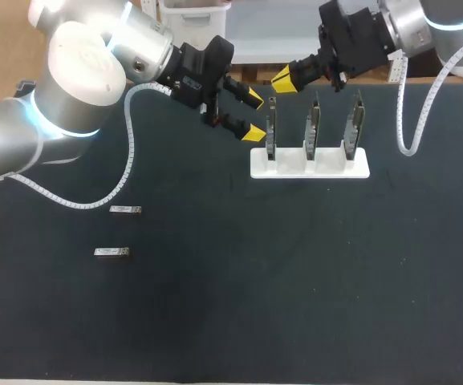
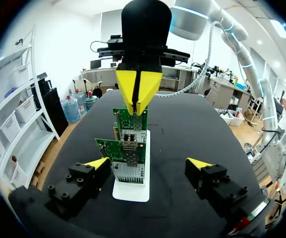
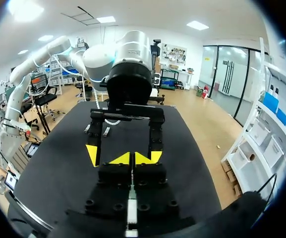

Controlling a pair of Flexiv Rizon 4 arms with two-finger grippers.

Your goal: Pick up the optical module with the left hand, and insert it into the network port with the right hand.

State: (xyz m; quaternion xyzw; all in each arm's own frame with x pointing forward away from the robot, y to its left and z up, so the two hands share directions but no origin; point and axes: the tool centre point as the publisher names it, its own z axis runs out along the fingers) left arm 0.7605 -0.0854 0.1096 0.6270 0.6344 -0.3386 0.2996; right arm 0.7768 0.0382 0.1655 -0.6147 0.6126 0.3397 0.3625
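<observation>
Head view: two small silver optical modules (image 1: 125, 210) lie on the black table (image 1: 255, 305), well apart from both arms; the left gripper (image 1: 253, 115) — jaws spread — hangs beside the white stand (image 1: 310, 167) of green circuit boards (image 1: 312, 128).
Left wrist view: the right gripper (image 2: 139, 94) is above the boards.
Right wrist view: its tips are pressed together.

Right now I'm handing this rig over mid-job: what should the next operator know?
Left gripper: fingers open, empty, beside the leftmost of three upright green circuit cards in a white holder.
Right gripper: fingers shut, nothing visible between them, above the cards.
Two small silver optical modules lie apart on the black table, off to the left arm's side.
Done: one module picked up and set in the leftmost card's port. Left: right gripper pushes it in.
</observation>
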